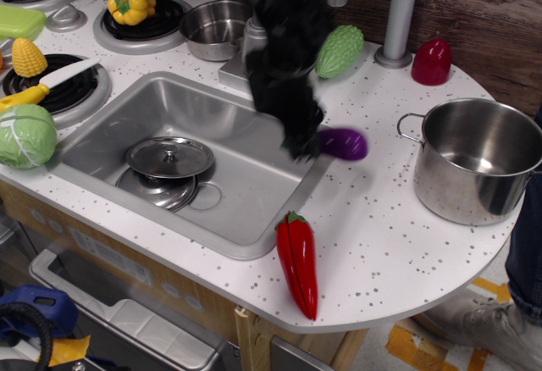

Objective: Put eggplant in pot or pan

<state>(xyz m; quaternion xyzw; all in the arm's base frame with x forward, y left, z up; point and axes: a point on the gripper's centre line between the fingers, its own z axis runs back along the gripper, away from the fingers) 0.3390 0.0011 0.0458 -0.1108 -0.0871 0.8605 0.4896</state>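
The purple eggplant (343, 143) hangs a little above the white counter, right of the sink, held at its left end by my black gripper (306, 145). The gripper and arm are motion-blurred, and the stem end is hidden between the fingers. The large steel pot (476, 159) with a looped side handle stands at the right edge of the counter, empty, well to the right of the eggplant.
A red pepper (298, 261) lies on the counter near the front edge. The sink (254, 210) holds a steel lid (169, 157). A small steel pan (213, 28), green bumpy vegetable (339, 51), red vegetable (431, 61) and grey posts stand at the back.
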